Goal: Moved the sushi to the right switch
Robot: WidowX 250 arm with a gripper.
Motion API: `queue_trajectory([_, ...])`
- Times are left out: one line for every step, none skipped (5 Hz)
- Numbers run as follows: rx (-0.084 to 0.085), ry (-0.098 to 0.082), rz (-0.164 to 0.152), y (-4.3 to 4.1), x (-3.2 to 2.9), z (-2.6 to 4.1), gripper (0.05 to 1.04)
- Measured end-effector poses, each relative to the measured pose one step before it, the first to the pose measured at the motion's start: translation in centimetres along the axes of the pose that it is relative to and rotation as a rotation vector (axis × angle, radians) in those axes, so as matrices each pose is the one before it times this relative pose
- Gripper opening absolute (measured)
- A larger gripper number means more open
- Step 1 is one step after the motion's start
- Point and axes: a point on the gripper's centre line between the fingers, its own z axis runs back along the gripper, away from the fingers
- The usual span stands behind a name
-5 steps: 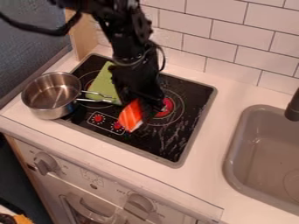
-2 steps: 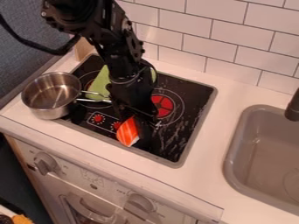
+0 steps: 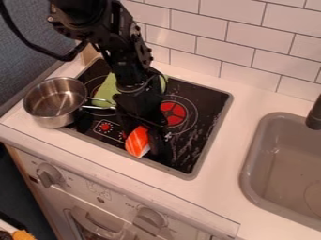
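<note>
see the gripper (image 3: 154,136) pointing down at the front part of the black cooktop (image 3: 197,136), below the arm coming in from the upper left. cannot tell how far open, nor whether closed on anything or only set against the sushi (image 3: 137,142). find the sushi right against the gripper, on the left side in view, orange with pale stripes, near the cooktop's front edge and just beside the partly hidden right switch (image 3: 124,135). cannot tell whether resting on the surface or slightly off it. see the left switch (image 3: 105,127) a little farther left, and the red burner mark (image 3: 173,114) behind and to the right of the sushi. at the cooktop's left edge, see a metal pot (image 3: 51,101), with wire handles reaching toward a green cloth (image 3: 108,90) partly behind the arm. farther right, see a grey sink (image 3: 249,164) and a black faucet (image 3: 315,115).
</note>
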Motion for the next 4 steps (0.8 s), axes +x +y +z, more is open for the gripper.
queue_trajectory([-0.0001, 0.0096, -0.0117, 0.071, 0.207, 0.282, 1.005])
queue_trajectory([0.0052, 0.0024, -0.0134, -0.094, 0.013, 0.146, 1.001])
queue_trajectory([0.0302, -0.0495, -0.0368, -0.739, 0.734, 2.082, 1.001])
queue_trajectory([0.0126, -0.0318, -0.0502, -0.938, 0.507, 2.087, 1.001])
